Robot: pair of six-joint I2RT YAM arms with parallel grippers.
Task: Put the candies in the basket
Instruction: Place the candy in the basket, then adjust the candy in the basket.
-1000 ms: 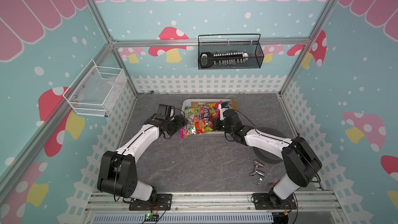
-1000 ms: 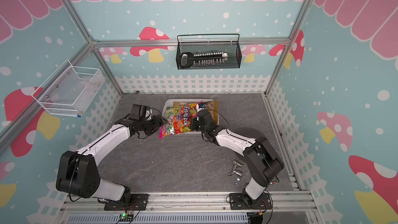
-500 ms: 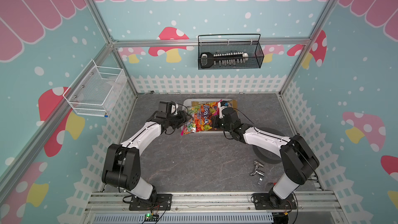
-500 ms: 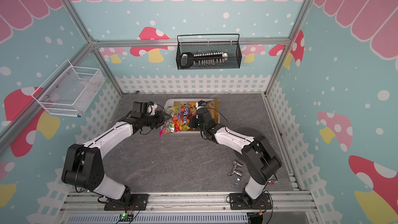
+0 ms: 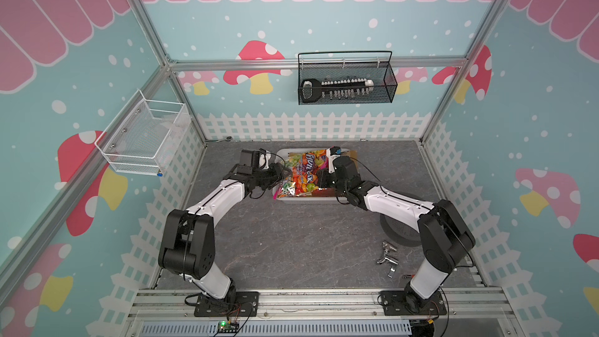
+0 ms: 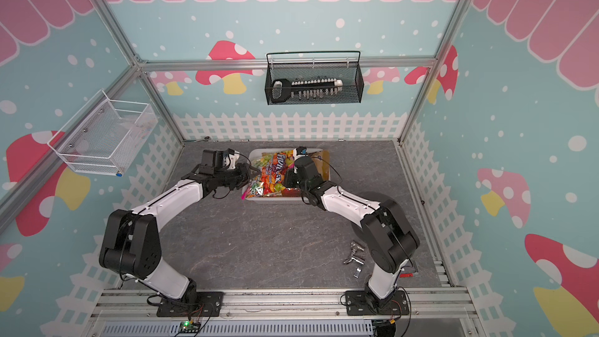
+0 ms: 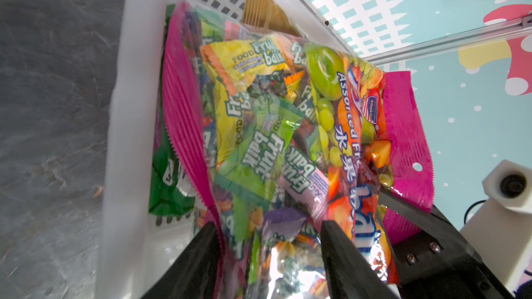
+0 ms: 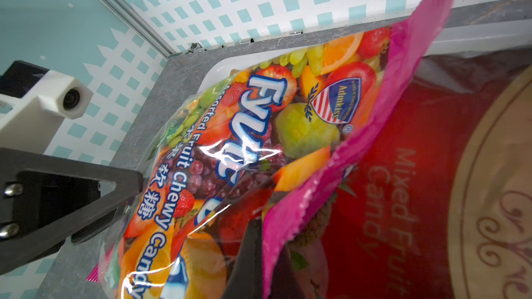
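The large clear multicoloured candy bag (image 5: 301, 175) (image 6: 272, 176) with a pink edge lies tilted across the white basket (image 5: 304, 201) (image 6: 272, 199), its near end overhanging the front left corner. My left gripper (image 5: 281, 173) (image 7: 267, 234) is part open around the bag's left end, which fills the gap between its fingers. My right gripper (image 5: 319, 178) (image 8: 264, 234) is shut on the bag's pink edge (image 8: 359, 145). Under it in the basket (image 7: 126, 110) lie a green bag (image 7: 167, 185) and the red-gold bag (image 8: 431, 168).
Small shiny metal parts (image 5: 387, 256) lie on the grey floor at the front right, beside a black round disc (image 5: 398, 231) under the right arm. A black wire-mesh basket (image 5: 345, 81) hangs on the back wall, a white wire one (image 5: 142, 137) on the left wall.
My left gripper has moved right and back to the bag's left end and narrowed onto it. The bag has shifted slightly further back over the basket. The right gripper has kept its hold.
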